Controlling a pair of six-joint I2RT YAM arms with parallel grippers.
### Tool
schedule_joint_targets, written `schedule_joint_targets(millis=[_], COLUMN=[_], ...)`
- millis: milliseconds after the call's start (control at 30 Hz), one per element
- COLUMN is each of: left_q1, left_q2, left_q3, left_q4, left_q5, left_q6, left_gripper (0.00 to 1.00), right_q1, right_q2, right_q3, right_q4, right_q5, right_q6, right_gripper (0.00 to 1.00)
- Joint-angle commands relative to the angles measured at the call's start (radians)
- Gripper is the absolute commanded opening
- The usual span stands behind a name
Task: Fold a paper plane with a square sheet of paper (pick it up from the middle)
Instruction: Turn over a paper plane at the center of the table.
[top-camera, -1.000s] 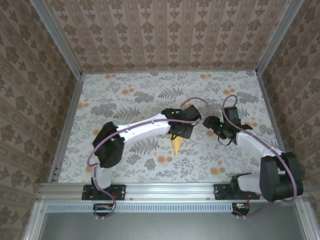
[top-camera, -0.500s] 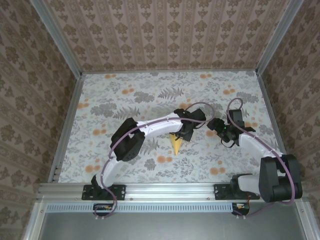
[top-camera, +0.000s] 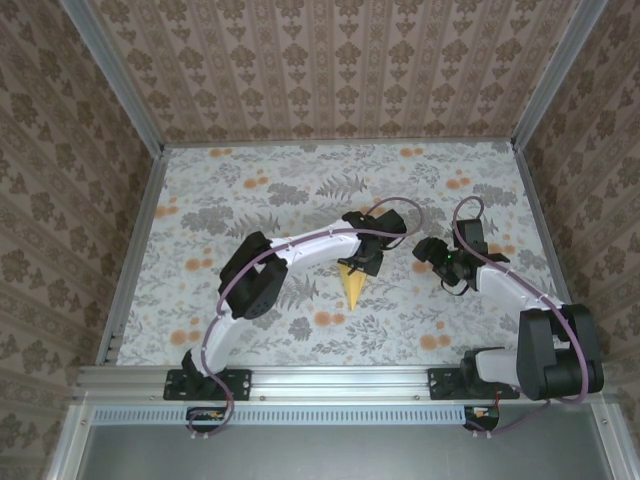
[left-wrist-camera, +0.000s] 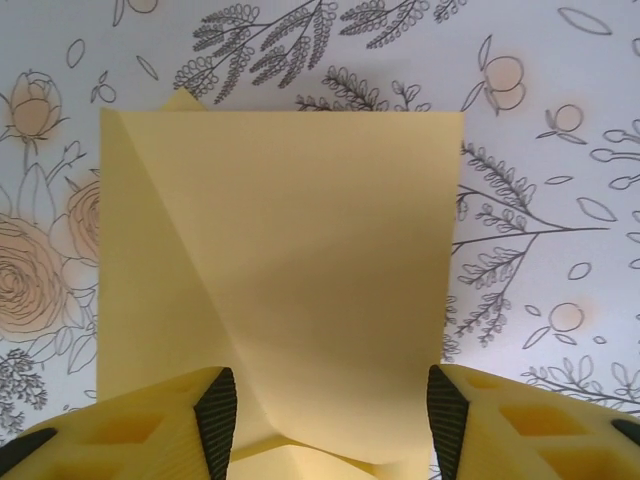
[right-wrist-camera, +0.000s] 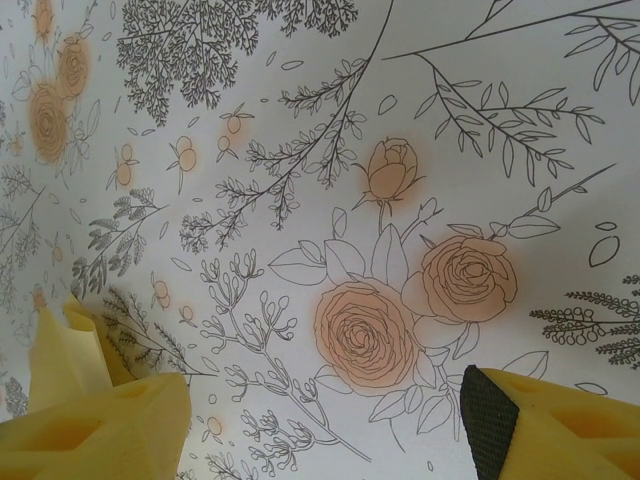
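Observation:
The pale yellow sheet of paper (top-camera: 353, 288) lies folded on the flowered table, its point toward the near edge. From the left wrist it (left-wrist-camera: 290, 270) shows a straight far edge and a diagonal crease on its left. My left gripper (top-camera: 362, 262) hangs over its wide end. The jaws (left-wrist-camera: 330, 425) are open and straddle the paper, the left finger over the paper and the right pad (left-wrist-camera: 445, 420) at its right edge. My right gripper (top-camera: 425, 250) is open to the right of the paper, with bare cloth between its fingers (right-wrist-camera: 300, 435).
The flowered tablecloth (top-camera: 250, 190) covers the table, with patterned walls on three sides and metal rails (top-camera: 130, 250) along the edges. A pale yellow shape (right-wrist-camera: 65, 350) shows at the left of the right wrist view. Open cloth lies far and left of the arms.
The left arm's elbow has swung right and its gripper has come down over the paper. The paper's point has stayed put. The right gripper has hardly moved.

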Motion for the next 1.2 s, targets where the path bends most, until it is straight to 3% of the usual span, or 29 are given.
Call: schedule_joint_targets(millis=[0,167,300,667,900,967,1167], left_q1=[-0.004,-0.002,0.0,0.016,0.034,0.04,0.055], left_q2=[0.04,0.097,0.099,-0.035,-0.112,-0.123,-0.191], left_q3=[0.029,0.089,0.099,-0.021,-0.102,-0.115,-0.196], left_q4=[-0.01,-0.073,-0.087,-0.01,0.051,0.059,0.128], left_q5=[0.02,-0.022,-0.048,-0.094,-0.082,-0.085,-0.056], left_q6=[0.028,0.026,0.018,-0.024,-0.03,-0.032,-0.036], left_gripper=[0.58,0.58,0.52,0.26,0.18,0.1,0.02], right_q1=[-0.005,-0.005,-0.006,-0.005,-0.004,-0.004,0.015], right_q2=[0.011,0.018,0.017,0.018,0.025,0.025,0.032], right_q3=[-0.011,-0.013,-0.013,-0.011,-0.013,-0.012,-0.019], right_q4=[-0.006,-0.003,-0.004,-0.003,0.004,0.007,0.094], right_q5=[-0.009,-0.009,-0.009,-0.013,-0.024,-0.029,-0.147], right_q6=[0.019,0.021,0.022,0.021,0.022,0.02,-0.008], right_gripper=[0.74,0.74,0.74,0.74,0.73,0.73,0.7])
